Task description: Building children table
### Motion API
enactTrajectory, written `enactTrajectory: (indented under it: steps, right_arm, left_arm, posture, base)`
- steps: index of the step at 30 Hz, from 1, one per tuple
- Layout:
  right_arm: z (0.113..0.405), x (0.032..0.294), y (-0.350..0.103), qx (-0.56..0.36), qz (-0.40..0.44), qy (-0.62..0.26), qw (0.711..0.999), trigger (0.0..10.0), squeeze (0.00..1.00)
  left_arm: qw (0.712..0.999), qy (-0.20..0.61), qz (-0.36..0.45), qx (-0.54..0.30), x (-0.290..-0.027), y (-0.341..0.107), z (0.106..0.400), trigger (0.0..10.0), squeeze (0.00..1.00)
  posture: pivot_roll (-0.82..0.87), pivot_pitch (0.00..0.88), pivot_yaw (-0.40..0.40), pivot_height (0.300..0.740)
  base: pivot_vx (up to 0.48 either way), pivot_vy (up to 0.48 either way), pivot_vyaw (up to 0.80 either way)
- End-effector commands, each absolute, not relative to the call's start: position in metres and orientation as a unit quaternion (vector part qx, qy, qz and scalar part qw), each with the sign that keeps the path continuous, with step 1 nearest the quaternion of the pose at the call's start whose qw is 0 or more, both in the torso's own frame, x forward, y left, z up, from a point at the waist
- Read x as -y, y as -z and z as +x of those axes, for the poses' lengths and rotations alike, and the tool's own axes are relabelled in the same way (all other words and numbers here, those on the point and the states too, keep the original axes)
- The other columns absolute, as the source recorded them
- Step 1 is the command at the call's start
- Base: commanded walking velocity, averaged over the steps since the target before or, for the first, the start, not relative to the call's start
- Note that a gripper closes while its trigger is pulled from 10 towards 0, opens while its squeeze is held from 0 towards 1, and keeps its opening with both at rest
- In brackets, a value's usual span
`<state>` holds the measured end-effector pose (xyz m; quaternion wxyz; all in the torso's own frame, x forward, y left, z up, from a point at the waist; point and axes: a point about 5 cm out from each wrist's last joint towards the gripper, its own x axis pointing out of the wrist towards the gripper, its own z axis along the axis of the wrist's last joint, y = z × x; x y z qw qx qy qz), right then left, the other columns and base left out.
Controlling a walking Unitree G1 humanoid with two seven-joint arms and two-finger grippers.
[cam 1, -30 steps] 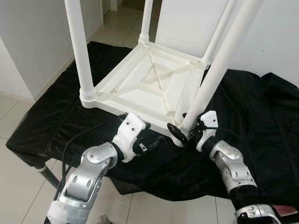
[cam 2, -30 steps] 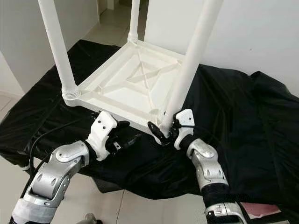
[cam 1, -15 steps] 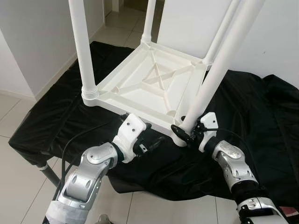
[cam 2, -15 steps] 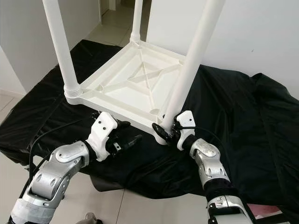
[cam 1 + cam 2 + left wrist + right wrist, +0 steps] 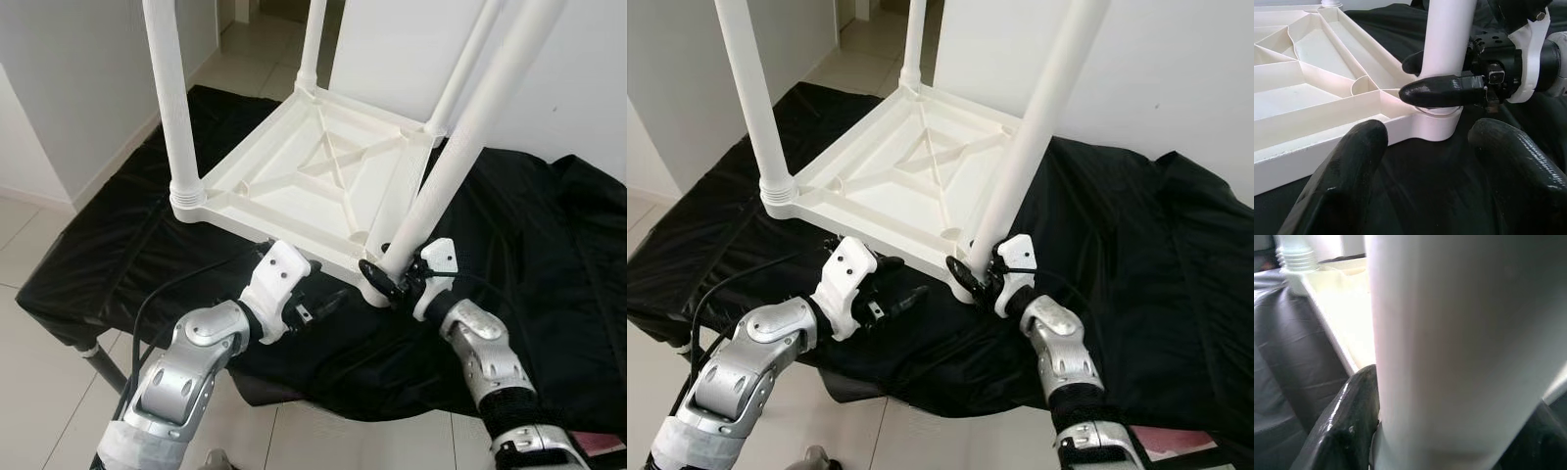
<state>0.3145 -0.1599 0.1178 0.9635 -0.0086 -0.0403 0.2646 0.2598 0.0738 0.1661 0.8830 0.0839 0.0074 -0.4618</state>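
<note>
Leg-fitting step: right gripper (image 5: 389, 279) clamps the tilted near leg (image 5: 460, 157) at the tabletop (image 5: 304, 176) corner socket; left gripper (image 5: 1420, 161), fingers apart, waits beside. Next: straightening and seating it.

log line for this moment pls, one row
step: fitting leg | right gripper: shut on table leg at near corner socket | left gripper: open, beside upturned tabletop | base: black cloth
</note>
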Motion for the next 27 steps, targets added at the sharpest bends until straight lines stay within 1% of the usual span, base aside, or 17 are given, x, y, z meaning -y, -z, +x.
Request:
enactTrajectory:
  steps: [1,3,4,6,7,8,10,11,12,13,16,19,20,23,27]
  right_arm:
    - [0.315,0.164,-0.123,0.048,0.007,-0.236,0.971,10.0,0.00]
    - [0.311,0.160,-0.121,0.046,0.005,-0.191,0.980,10.0,0.00]
    - [0.311,0.160,-0.121,0.046,0.005,-0.191,0.980,10.0,0.00]
    - [0.307,0.155,-0.117,0.035,0.004,-0.146,0.989,10.0,0.00]
    - [0.307,0.155,-0.117,0.035,0.004,-0.146,0.989,10.0,0.00]
    - [0.303,0.149,-0.113,0.030,0.010,-0.120,0.992,10.0,0.00]
    - [0.300,0.142,-0.112,0.029,0.025,-0.093,0.995,10.0,0.00]
    - [0.300,0.142,-0.112,0.029,0.025,-0.093,0.995,10.0,0.00]
    - [0.297,0.137,-0.110,0.025,0.042,-0.068,0.996,10.0,0.00]
    - [0.297,0.137,-0.110,0.025,0.042,-0.068,0.996,10.0,0.00]
    - [0.294,0.124,-0.114,0.026,0.057,-0.015,0.998,10.0,0.00]
    - [0.293,0.118,-0.116,0.029,0.058,-0.017,0.998,10.0,0.00]
    - [0.293,0.114,-0.119,0.034,0.055,-0.030,0.997,10.0,0.00]
    - [0.293,0.115,-0.119,0.027,0.071,-0.025,0.997,10.0,0.00]
    - [0.291,0.114,-0.120,0.026,0.073,-0.017,0.997,10.0,0.00]
  left_arm:
    - [0.882,0.465,0.080,-0.006,-0.072,-0.166,0.257,10.0,0.00]
    - [0.883,0.462,0.078,-0.006,-0.073,-0.167,0.258,10.0,0.00]
    - [0.883,0.462,0.078,-0.006,-0.073,-0.167,0.258,10.0,0.00]
    - [0.884,0.462,0.075,-0.006,-0.072,-0.167,0.259,10.0,0.00]
    - [0.884,0.462,0.075,-0.006,-0.072,-0.167,0.259,10.0,0.00]
    - [0.883,0.464,0.074,-0.006,-0.071,-0.167,0.259,10.0,0.00]
    - [0.883,0.464,0.072,-0.007,-0.071,-0.167,0.258,10.0,0.00]
    - [0.883,0.464,0.072,-0.007,-0.071,-0.167,0.258,10.0,0.00]
    - [0.883,0.464,0.071,-0.007,-0.071,-0.167,0.258,10.0,0.00]
    - [0.883,0.464,0.071,-0.007,-0.071,-0.167,0.258,10.0,0.00]
    - [0.884,0.463,0.072,-0.008,-0.072,-0.165,0.258,10.0,0.00]
    - [0.885,0.461,0.070,-0.006,-0.072,-0.166,0.259,10.0,0.00]
    - [0.885,0.461,0.068,-0.005,-0.071,-0.167,0.259,10.0,0.00]
    - [0.882,0.465,0.068,-0.005,-0.069,-0.166,0.259,10.0,0.00]
    - [0.880,0.471,0.069,-0.006,-0.069,-0.166,0.259,10.0,0.00]
  posture:
    - [0.10,0.060,-0.124,0.740]
    - [0.11,0.053,-0.128,0.740]
    - [0.11,0.053,-0.128,0.740]
    - [0.10,0.046,-0.128,0.740]
    - [0.10,0.046,-0.128,0.740]
    - [0.11,0.045,-0.130,0.740]
    - [0.10,0.039,-0.128,0.740]
    - [0.10,0.039,-0.128,0.740]
    - [0.10,0.039,-0.128,0.740]
    - [0.10,0.039,-0.128,0.740]
    - [0.11,0.027,-0.136,0.740]
    - [0.11,0.023,-0.136,0.740]
    - [0.11,0.019,-0.130,0.740]
    - [0.11,0.015,-0.125,0.740]
    - [0.10,0.008,-0.116,0.740]
  base:
    - [0.000,0.000,0.00]
    - [0.000,0.000,0.00]
    - [0.000,0.000,0.00]
    - [0.000,0.000,0.00]
    - [0.000,0.000,0.00]
    - [0.000,0.000,0.00]
    - [0.000,0.000,0.00]
    - [0.000,0.000,0.00]
    - [0.000,0.000,0.00]
    - [0.000,0.000,0.00]
    - [0.000,0.000,0.00]
    - [0.000,0.000,0.00]
    - [0.000,0.000,0.00]
    - [0.000,0.000,0.00]
    - [0.000,0.000,0.00]
